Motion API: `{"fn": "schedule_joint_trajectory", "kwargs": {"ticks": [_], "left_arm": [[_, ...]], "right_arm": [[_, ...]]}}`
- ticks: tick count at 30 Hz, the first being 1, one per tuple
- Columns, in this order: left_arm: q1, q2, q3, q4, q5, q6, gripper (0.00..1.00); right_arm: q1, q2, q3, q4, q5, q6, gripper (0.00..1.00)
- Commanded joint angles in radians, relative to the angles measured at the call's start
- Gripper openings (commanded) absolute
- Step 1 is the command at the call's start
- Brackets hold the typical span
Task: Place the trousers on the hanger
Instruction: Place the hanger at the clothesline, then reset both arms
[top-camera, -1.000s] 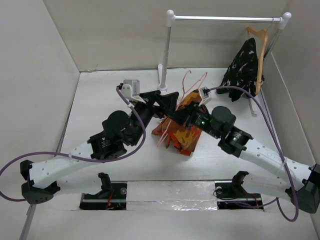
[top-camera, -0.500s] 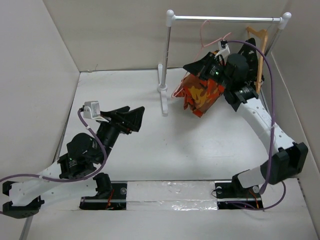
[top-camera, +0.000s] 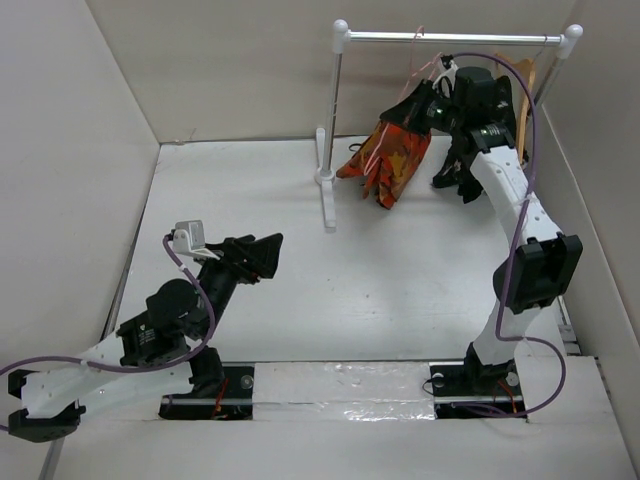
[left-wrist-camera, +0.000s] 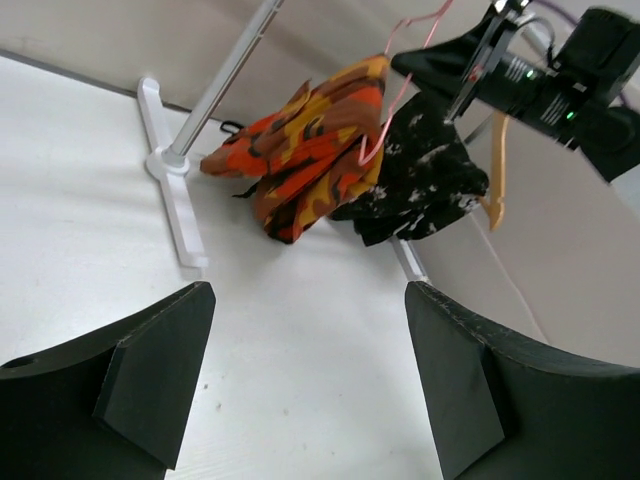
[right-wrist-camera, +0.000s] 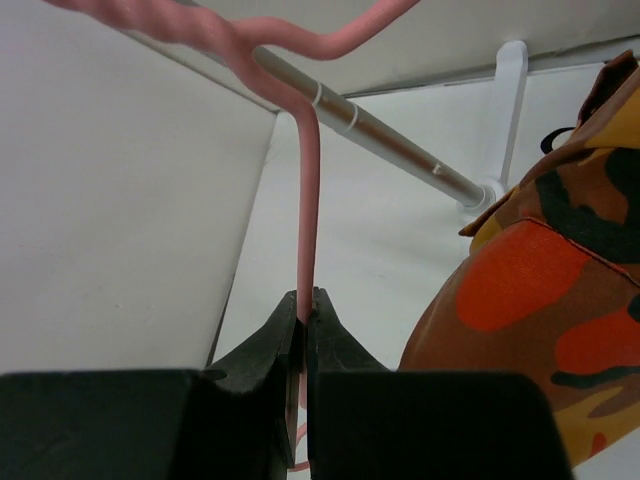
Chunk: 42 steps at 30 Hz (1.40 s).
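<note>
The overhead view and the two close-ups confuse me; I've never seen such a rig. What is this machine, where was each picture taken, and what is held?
Two robot arms are bolted at the near edge of a white table. The overhead picture comes from a fixed camera above and behind them; the other two from a camera on each wrist. The right pincer is shut on a thin pink hanger carrying orange camouflage trousers, raised to a metal rail. Whether its hook sits on the rail, I cannot tell. The left pincer is open and empty, above the table. A black-and-white garment hangs on a wooden hanger nearby.
</note>
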Motion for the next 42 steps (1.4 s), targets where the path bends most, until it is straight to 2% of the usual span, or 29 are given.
{"fn": "schedule_joint_trajectory", "kwargs": {"ticks": [1, 5, 11, 19, 21, 22, 23, 25, 26, 27, 30, 35, 39, 40, 42], "left_arm": [[-0.002, -0.008, -0.025, 0.007, -0.016, -0.023, 0.75], [-0.002, 0.006, -0.038, 0.007, -0.014, -0.031, 0.74], [-0.002, 0.009, -0.061, 0.034, -0.004, -0.042, 0.74], [-0.002, -0.017, -0.092, 0.04, 0.003, -0.057, 0.74], [-0.002, -0.02, -0.092, 0.032, 0.0, -0.057, 0.74], [-0.002, -0.02, -0.092, 0.026, -0.002, -0.066, 0.74], [-0.002, -0.022, -0.091, 0.024, -0.005, -0.068, 0.75], [-0.002, -0.02, -0.089, 0.032, -0.011, -0.065, 0.75], [-0.002, -0.014, -0.08, 0.032, -0.016, -0.062, 0.75], [-0.002, -0.011, -0.074, 0.024, -0.019, -0.062, 0.75], [-0.002, 0.009, -0.055, 0.023, -0.023, -0.065, 0.77], [-0.002, 0.061, -0.035, 0.053, -0.004, -0.063, 0.78], [-0.002, 0.087, -0.045, 0.106, 0.026, -0.063, 0.79], [-0.002, 0.092, -0.045, 0.106, 0.033, -0.076, 0.79], [-0.002, 0.096, -0.06, 0.109, 0.035, -0.089, 0.79]], "right_arm": [[-0.027, -0.024, 0.16, 0.127, -0.072, -0.07, 0.0], [-0.045, 0.026, 0.232, 0.096, -0.081, -0.072, 0.0], [-0.074, 0.082, 0.239, 0.09, -0.103, -0.052, 0.0], [-0.102, 0.036, -0.01, 0.174, -0.1, -0.073, 0.0], [-0.102, 0.001, -0.056, 0.196, -0.1, -0.079, 0.13], [-0.102, -0.013, -0.076, 0.204, -0.095, -0.082, 0.23], [-0.102, -0.029, -0.112, 0.207, -0.092, -0.095, 0.44], [-0.113, -0.087, -0.139, 0.204, -0.075, -0.118, 0.63], [-0.125, -0.11, -0.151, 0.191, -0.06, -0.125, 0.9], [-0.125, -0.156, -0.151, 0.175, -0.025, -0.138, 1.0], [-0.134, -0.234, -0.166, 0.112, 0.036, -0.188, 1.0], [-0.134, -0.548, -0.342, 0.157, 0.107, -0.225, 1.0], [-0.077, -0.847, -0.643, 0.302, 0.028, -0.199, 1.0], [-0.047, -0.906, -0.762, 0.329, 0.018, -0.193, 1.0], [-0.024, -1.071, -0.865, 0.342, 0.021, -0.19, 1.0]]}}
